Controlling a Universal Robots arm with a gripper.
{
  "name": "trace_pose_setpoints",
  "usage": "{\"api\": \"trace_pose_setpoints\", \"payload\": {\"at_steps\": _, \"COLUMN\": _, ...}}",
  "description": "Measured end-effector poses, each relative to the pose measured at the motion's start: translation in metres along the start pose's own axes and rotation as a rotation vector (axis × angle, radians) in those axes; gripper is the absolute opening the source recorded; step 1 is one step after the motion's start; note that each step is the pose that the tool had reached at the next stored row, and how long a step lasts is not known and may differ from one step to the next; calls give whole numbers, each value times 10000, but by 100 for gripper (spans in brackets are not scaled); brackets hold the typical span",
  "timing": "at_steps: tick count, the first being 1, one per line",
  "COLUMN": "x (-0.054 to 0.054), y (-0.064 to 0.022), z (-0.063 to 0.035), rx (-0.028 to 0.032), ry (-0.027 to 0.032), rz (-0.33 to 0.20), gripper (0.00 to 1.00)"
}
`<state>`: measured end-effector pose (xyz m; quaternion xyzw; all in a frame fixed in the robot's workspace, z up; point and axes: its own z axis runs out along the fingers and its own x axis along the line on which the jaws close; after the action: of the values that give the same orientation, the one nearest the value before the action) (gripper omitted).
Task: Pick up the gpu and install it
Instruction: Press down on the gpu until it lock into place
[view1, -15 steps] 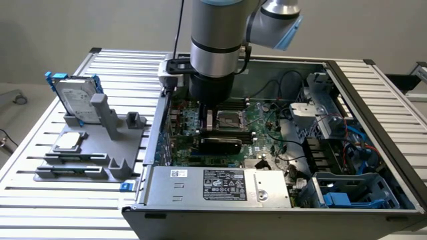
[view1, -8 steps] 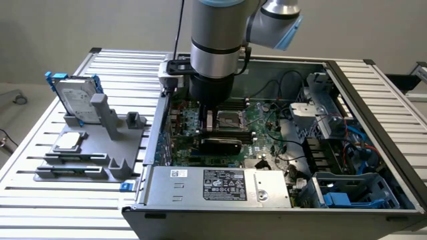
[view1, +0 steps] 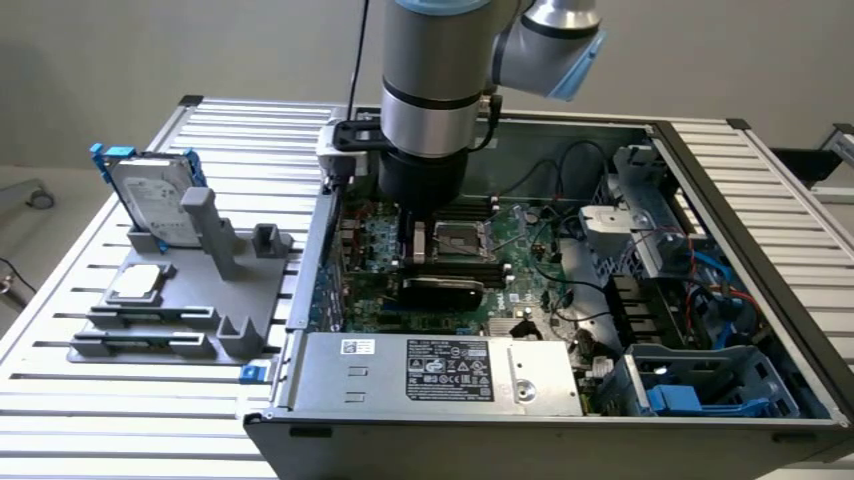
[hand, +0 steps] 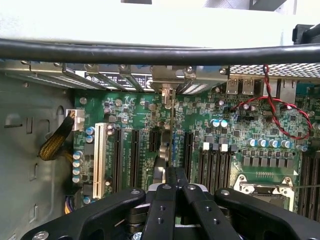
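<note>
The gpu (hand: 171, 135) stands on edge over the green motherboard (hand: 235, 135), among the long black slots, and its metal bracket end reaches the case's rear wall. My gripper (hand: 175, 182) is shut on its near end, the black fingers (hand: 161, 205) pressed together around the thin board. In the exterior view the arm reaches straight down into the open computer case (view1: 747, 200). There my gripper (view1: 424, 262) sits just above the gpu's black rounded shroud (view1: 441, 292), beside the processor socket (view1: 461, 240). Whether the card is fully seated in its slot I cannot tell.
A silver hard drive with blue rails (view1: 154, 190) stands in a grey fixture (view1: 174, 300) at the exterior view's left, outside the case. The power supply (view1: 441, 370) fills the case's near side. Red twisted wires (hand: 280, 120) and a thick black cable (hand: 150, 52) run close to the card.
</note>
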<state>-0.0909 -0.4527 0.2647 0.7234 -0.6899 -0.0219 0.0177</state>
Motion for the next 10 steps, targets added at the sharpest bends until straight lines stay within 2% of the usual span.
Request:
{"api": "trace_pose_setpoints", "payload": {"at_steps": 2, "x": -3, "y": 1, "z": -24, "rx": 9, "ry": -26, "rz": 0, "gripper": 11}}
{"api": "trace_pose_setpoints", "payload": {"at_steps": 3, "x": -2, "y": 3, "z": -52, "rx": 5, "ry": -19, "rz": 1, "gripper": 11}}
{"api": "trace_pose_setpoints", "payload": {"at_steps": 4, "x": -1, "y": 5, "z": -91, "rx": -12, "ry": -3, "rz": 1, "gripper": 11}}
{"api": "trace_pose_setpoints", "payload": {"at_steps": 8, "x": -2, "y": 26, "z": -167, "rx": -50, "ry": -3, "rz": -1, "gripper": 11}}
{"api": "trace_pose_setpoints", "payload": {"at_steps": 10, "x": -3, "y": 48, "z": -177, "rx": -102, "ry": -9, "rz": 0, "gripper": 11}}
